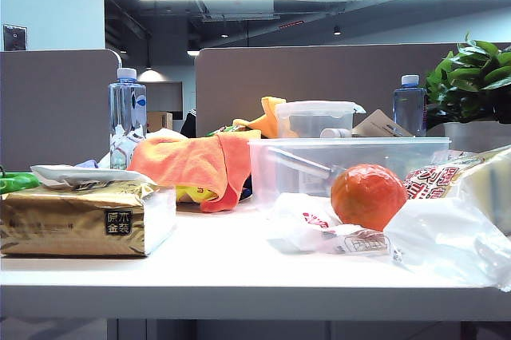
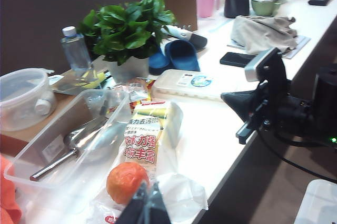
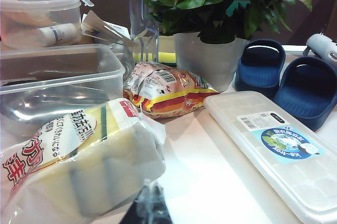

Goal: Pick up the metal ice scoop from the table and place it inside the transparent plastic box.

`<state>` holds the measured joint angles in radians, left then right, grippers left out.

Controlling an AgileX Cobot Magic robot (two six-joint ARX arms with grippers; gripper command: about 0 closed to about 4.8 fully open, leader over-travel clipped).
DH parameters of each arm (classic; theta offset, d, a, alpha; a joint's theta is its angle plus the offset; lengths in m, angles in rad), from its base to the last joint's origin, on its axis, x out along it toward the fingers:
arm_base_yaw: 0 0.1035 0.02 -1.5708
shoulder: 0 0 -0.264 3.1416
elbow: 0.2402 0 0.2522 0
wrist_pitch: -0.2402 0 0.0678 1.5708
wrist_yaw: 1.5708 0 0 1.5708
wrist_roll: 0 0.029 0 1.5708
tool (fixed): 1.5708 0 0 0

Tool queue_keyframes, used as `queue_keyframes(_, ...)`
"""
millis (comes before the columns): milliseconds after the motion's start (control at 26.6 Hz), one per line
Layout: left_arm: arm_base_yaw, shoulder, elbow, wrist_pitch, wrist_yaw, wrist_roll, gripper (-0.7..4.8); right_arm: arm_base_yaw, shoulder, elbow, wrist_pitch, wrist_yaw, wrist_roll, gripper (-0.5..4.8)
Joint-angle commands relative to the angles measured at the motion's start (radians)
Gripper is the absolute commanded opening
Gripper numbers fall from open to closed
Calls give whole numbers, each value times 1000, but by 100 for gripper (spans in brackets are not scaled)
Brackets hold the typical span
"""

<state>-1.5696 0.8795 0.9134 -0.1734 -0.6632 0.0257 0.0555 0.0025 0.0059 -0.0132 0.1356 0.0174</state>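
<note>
The metal ice scoop (image 2: 87,144) lies inside the transparent plastic box (image 2: 62,184), its handle pointing toward the box's near corner. Through the box wall (image 1: 351,166) the handle (image 1: 300,163) shows faintly, and the shiny bowl (image 3: 48,106) shows inside the box (image 3: 68,77). My left gripper (image 2: 147,199) is shut and holds nothing; it hovers over the table's front edge beside an orange fruit (image 2: 126,181), apart from the box. My right gripper (image 3: 150,196) is shut and empty, low over the white table (image 3: 210,171) next to a sponge pack (image 3: 89,155). Neither gripper appears in the exterior view.
A gold tissue pack (image 1: 80,216) and an orange cloth (image 1: 196,160) lie left of the box. A lidded clear container (image 1: 319,116), water bottles (image 1: 127,108) and a potted plant (image 2: 129,27) stand behind. An ice-cube tray (image 3: 274,145) and blue slippers (image 3: 284,79) lie to the right.
</note>
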Motion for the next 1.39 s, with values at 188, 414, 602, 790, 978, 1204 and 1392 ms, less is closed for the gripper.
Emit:
queue_keyframes(188, 87, -2, 2, -6, 72, 161, -4, -1, 0, 2, 17, 1, 1, -1)
queue_keyframes(414, 461, -41, -15, -71, 175, -17, -4, -1, 0, 2, 17, 1, 1, -1)
queue_keyframes(602, 846, -95, -77, -113, 499, -109, -4, -1, 0, 2, 18, 1, 1, -1)
queue_keyframes(790, 1171, -211, -293, 102, 591, -26, -4, 3, 0, 2, 18, -2, 1, -1)
queue_keyframes(978, 1301, -369, -607, 439, 642, -25, -4, 5, 0, 2, 17, -2, 1, -1)
queue_keyframes(1204, 1326, -475, -786, 528, 644, -28, -4, 4, 0, 2, 17, -3, 1, -1)
queue_keyframes(1392, 1326, -573, -894, 530, 642, -53, -4, 4, 0, 2, 17, -3, 1, -1)
